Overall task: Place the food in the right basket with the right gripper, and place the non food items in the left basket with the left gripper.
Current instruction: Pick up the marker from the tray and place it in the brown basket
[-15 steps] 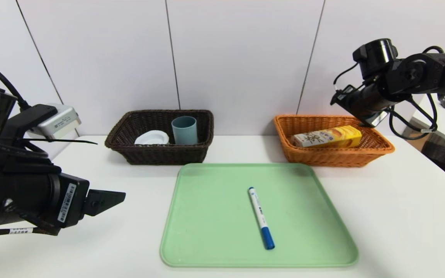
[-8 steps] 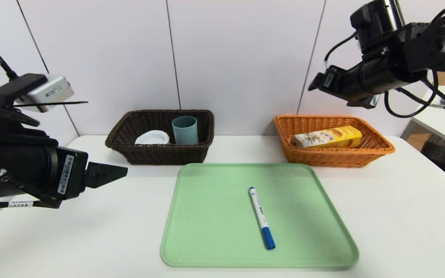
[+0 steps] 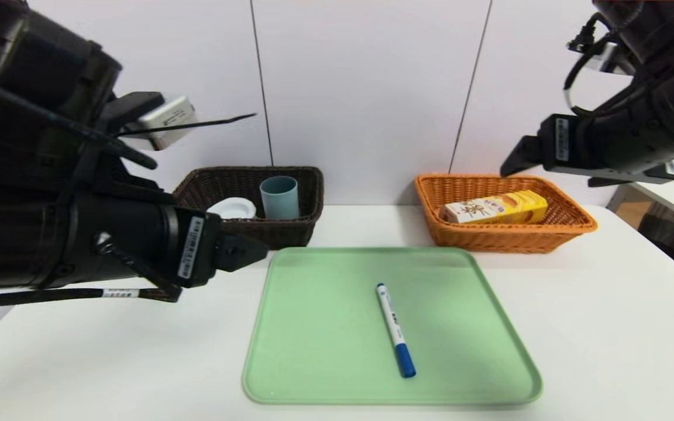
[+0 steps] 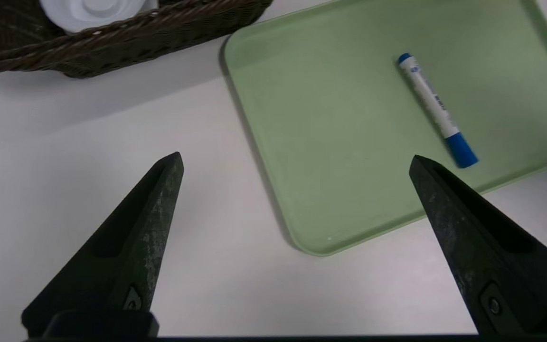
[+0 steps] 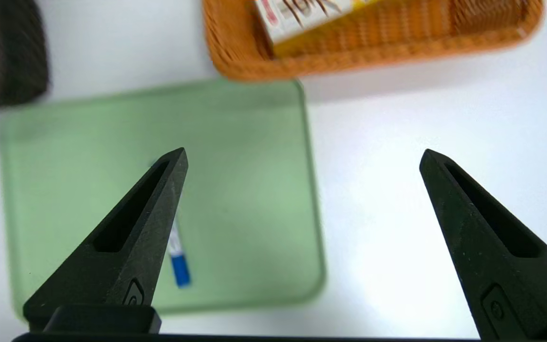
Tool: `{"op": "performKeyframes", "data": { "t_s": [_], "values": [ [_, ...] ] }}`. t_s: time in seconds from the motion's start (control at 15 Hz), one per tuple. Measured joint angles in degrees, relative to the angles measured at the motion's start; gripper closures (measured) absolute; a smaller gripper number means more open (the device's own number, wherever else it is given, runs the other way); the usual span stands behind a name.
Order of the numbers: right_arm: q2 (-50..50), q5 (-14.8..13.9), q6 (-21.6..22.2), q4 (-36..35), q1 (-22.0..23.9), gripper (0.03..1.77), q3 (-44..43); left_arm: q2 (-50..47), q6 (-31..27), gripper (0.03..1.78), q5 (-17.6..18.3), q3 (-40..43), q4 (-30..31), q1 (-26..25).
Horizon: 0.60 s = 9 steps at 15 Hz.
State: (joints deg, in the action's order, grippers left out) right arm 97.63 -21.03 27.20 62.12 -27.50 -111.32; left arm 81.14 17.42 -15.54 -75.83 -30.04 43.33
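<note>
A white marker with a blue cap (image 3: 396, 330) lies on the green tray (image 3: 325, 351), also seen in the left wrist view as the marker (image 4: 437, 110). My left gripper (image 3: 255, 252) hangs open and empty above the table by the tray's left edge, its opening (image 4: 296, 156) over the tray's near left corner. The dark brown left basket (image 3: 308, 175) holds the blue cup (image 3: 279, 197) and the white round piece (image 3: 231, 207). The yellow-white carton (image 3: 495, 209) lies in the orange right basket (image 3: 506, 240). My right gripper (image 3: 509, 166) hovers open and empty, high above the table in front of that basket.
The right wrist view looks down past the open right gripper (image 5: 304, 151) on the tray (image 5: 88, 142), the marker (image 5: 178, 266) and the orange basket (image 5: 349, 59). Both baskets stand against the back wall. White table surrounds the tray.
My left arm has risen and swung right, bringing its gripper toward the tray's far left corner. The right arm has lifted and drawn back to the right. Nothing on the table moved.
</note>
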Motion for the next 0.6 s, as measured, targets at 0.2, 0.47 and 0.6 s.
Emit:
{"op": "performKeyframes", "data": {
  "t_s": [0.2,0.47,0.6],
  "values": [
    [-4.8,0.0,-1.6,13.5,1.6,0.11,1.9,6.9,6.7,0.12,-0.2,-7.3,-3.6,5.4],
    [-13.5,0.1,-9.5,20.7,5.8,0.11,9.0,15.4,7.2,0.12,-1.9,-15.5,-6.0,9.6],
    [-18.6,0.2,-13.2,20.9,9.2,0.11,13.5,18.3,7.5,0.12,-2.5,-19.1,-8.0,11.9]
  ]
}}
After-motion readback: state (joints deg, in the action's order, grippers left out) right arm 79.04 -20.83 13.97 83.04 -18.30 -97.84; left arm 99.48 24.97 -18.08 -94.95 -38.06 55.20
